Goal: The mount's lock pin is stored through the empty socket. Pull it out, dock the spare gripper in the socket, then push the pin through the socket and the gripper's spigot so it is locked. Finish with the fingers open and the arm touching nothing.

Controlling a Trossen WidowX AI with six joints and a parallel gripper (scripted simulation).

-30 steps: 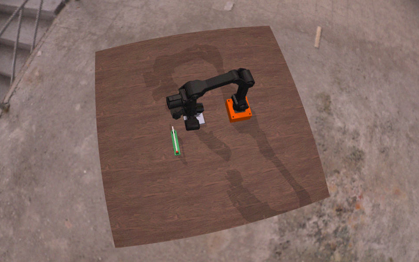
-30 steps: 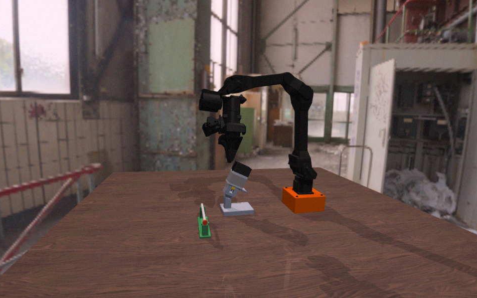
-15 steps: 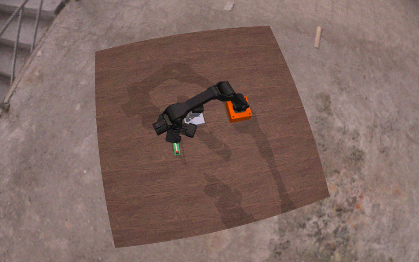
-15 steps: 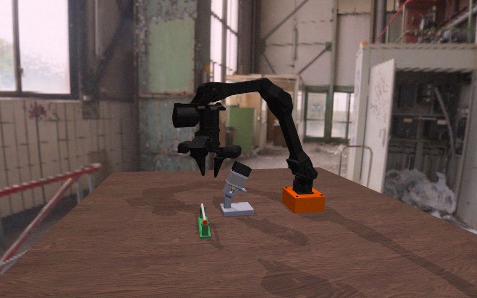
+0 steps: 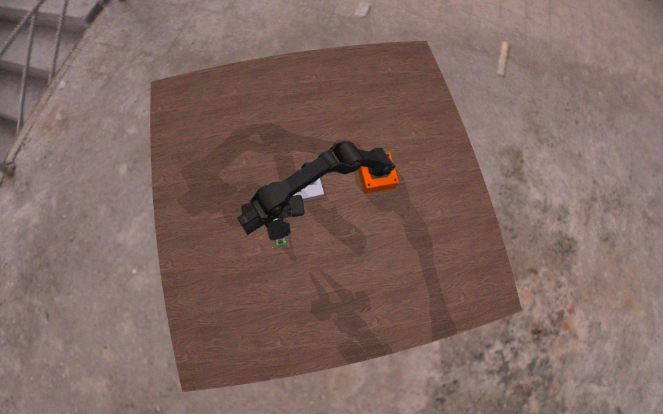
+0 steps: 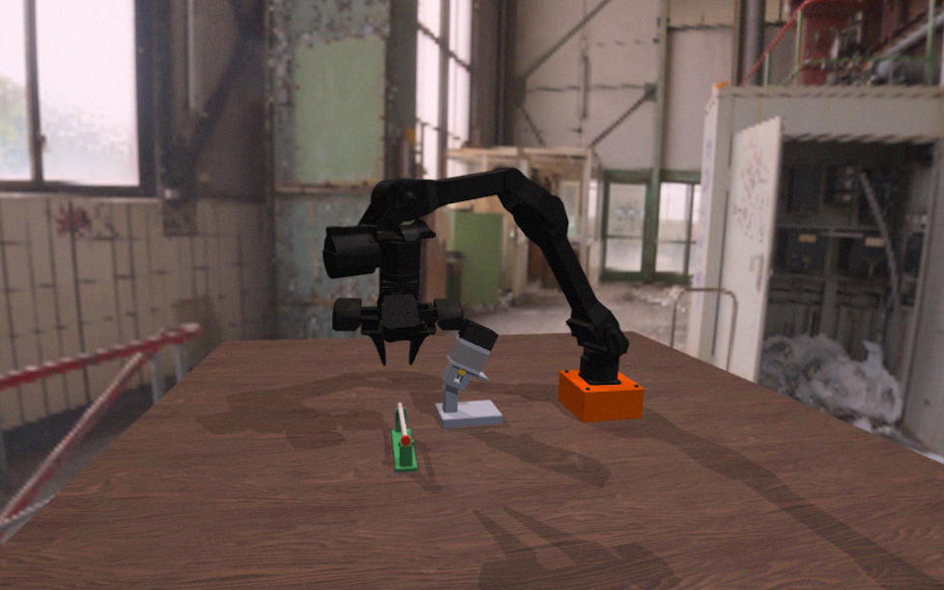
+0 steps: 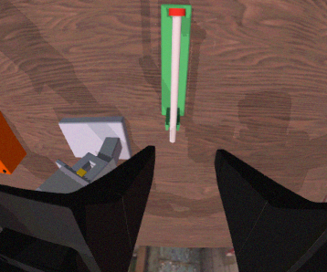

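Observation:
The lock pin (image 6: 402, 423) (image 7: 174, 68), white with a red head, lies lengthwise on the green cradle (image 6: 408, 467) (image 7: 166, 91); its white end juts past the cradle. My gripper (image 6: 398, 363) (image 7: 185, 154) points down above the pin's white end, fingers part-open with nothing between them. The mount (image 6: 478, 415) (image 7: 88, 131) (image 5: 313, 191) stands beside the cradle, toward the arm base. The spare gripper (image 6: 470, 355) (image 7: 62, 183), grey with a black end, appears seated in its tilted socket. A yellow bit shows in an opening there. The arm hides most of both in the top view.
The orange arm base (image 5: 381, 187) (image 6: 611, 405) (image 7: 3, 141) stands beyond the mount on the brown wooden table (image 5: 323, 334) (image 6: 299, 527). The arm (image 5: 313, 173) (image 6: 461, 188) arches over the mount. Large arm shadows lie on the table.

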